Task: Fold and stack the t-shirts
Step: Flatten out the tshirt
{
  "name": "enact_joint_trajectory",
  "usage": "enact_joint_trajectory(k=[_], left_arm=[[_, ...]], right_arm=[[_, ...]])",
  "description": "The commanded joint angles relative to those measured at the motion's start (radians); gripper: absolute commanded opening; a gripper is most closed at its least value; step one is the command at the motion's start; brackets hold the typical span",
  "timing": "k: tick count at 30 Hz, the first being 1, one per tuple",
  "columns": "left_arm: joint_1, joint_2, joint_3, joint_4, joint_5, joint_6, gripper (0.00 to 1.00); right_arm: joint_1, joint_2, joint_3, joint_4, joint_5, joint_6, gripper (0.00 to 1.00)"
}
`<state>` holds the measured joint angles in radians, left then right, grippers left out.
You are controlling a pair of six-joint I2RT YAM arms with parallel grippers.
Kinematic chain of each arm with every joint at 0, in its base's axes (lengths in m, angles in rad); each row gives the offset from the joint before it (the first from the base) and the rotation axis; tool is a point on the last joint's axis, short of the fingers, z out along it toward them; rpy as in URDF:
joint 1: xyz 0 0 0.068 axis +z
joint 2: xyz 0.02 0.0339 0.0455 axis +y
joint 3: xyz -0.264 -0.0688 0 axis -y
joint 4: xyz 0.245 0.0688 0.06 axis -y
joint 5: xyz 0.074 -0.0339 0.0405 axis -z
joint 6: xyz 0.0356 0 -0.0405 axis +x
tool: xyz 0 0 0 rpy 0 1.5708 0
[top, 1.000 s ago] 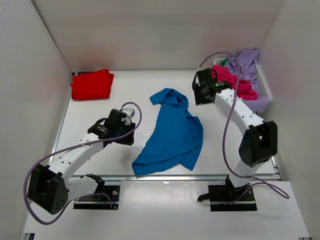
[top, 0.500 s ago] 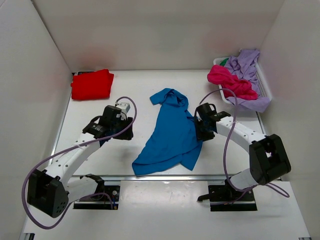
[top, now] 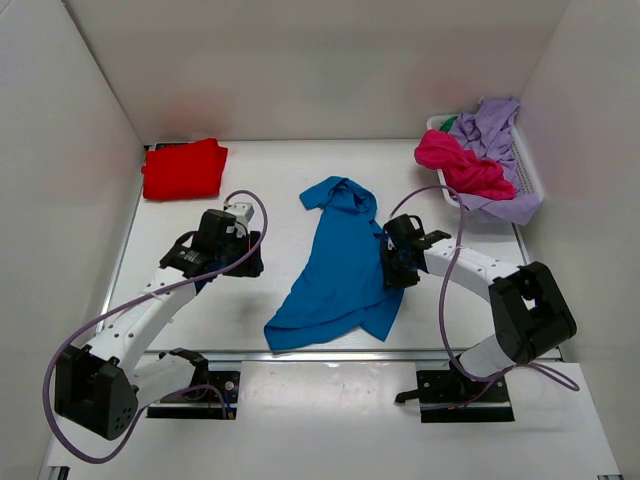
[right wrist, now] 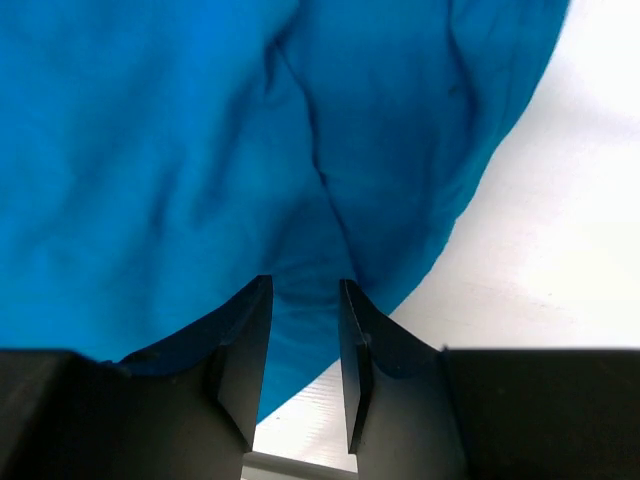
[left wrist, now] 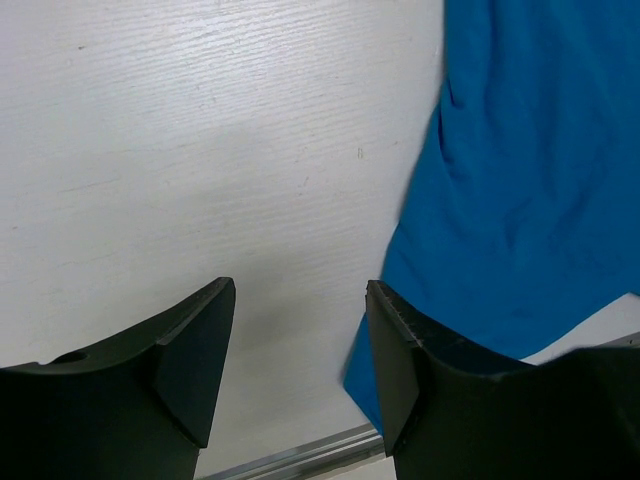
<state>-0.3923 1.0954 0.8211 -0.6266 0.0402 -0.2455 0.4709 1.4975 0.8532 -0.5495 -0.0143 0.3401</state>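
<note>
Top external: the blue t-shirt (top: 345,270) lies crumpled on the desk (top: 270,180), its edge under the right gripper (top: 392,268); left wrist: left gripper (left wrist: 300,300) fingers released, spread wide over bare desk, shirt beside the right-hand finger; right wrist: fingers narrowly parted, grasping nothing, blue cloth below.

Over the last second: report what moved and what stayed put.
The right tool swung from the basket to the right edge of the blue t-shirt, jaws narrowly apart above it. The left tool edged slightly left, open over the table. The red t-shirt, pink t-shirt and lilac t-shirt stayed put, as did the blue one.
</note>
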Motion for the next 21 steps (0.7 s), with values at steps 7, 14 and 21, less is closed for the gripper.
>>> enact_joint_trajectory(k=[7,14,21], left_arm=[[0.018,-0.037,-0.010,0.002,0.023,0.003,0.67],[0.018,-0.038,-0.014,0.013,0.029,-0.005,0.66],[0.032,-0.045,-0.028,0.016,0.030,0.005,0.66]], right_arm=[[-0.006,0.023,-0.045,0.034,0.011,0.017,0.22],[0.024,0.018,-0.008,0.019,0.013,0.011,0.00],[0.087,0.003,0.219,-0.101,0.043,-0.004,0.00]])
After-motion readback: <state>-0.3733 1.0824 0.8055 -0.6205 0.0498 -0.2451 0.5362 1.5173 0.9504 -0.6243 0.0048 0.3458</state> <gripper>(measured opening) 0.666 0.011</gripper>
